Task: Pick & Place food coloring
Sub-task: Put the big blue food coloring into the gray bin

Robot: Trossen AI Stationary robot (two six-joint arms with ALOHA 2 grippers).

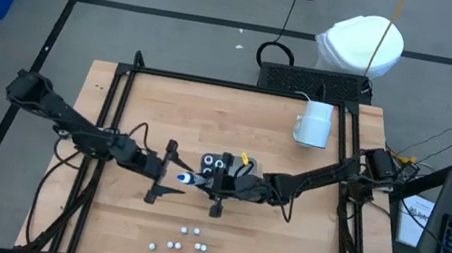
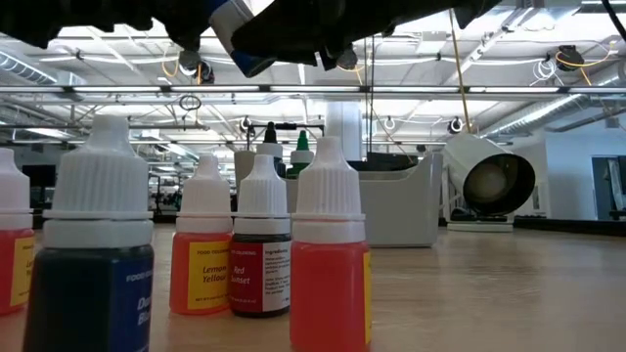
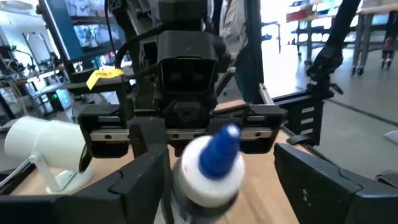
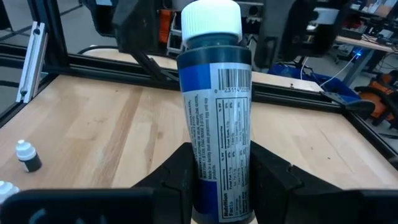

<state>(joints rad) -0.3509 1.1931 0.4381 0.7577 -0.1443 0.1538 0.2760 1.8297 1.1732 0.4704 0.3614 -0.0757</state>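
Note:
A blue food coloring bottle (image 1: 185, 177) with a white cap hangs level above the table's middle, between my two grippers. My right gripper (image 1: 203, 181) comes from the table's right and is shut on it (image 4: 214, 106). My left gripper (image 1: 169, 172) faces it from the left, open. Its fingers (image 3: 146, 180) stand on either side of the bottle's cap end (image 3: 205, 165) without touching it. Several small white-capped dropper bottles (image 1: 185, 248) stand upright on the table near its front edge. They show close up in the low view (image 2: 328, 254). My right gripper pinches the bottle's bottom end (image 4: 216, 177) between its two fingers. The fingers come level from the table's right and lie along the bottle. The bottle sticks straight out beyond the fingertips, cap (image 4: 210, 18) toward the table's left, lifted clear of the table.
A white lamp-like device stands at the table's back right. A black frame (image 1: 242, 86) runs around the wooden table. One small dark dropper bottle (image 4: 26, 155) stands apart on the wood. Bare wood lies between the grippers and the dropper bottles.

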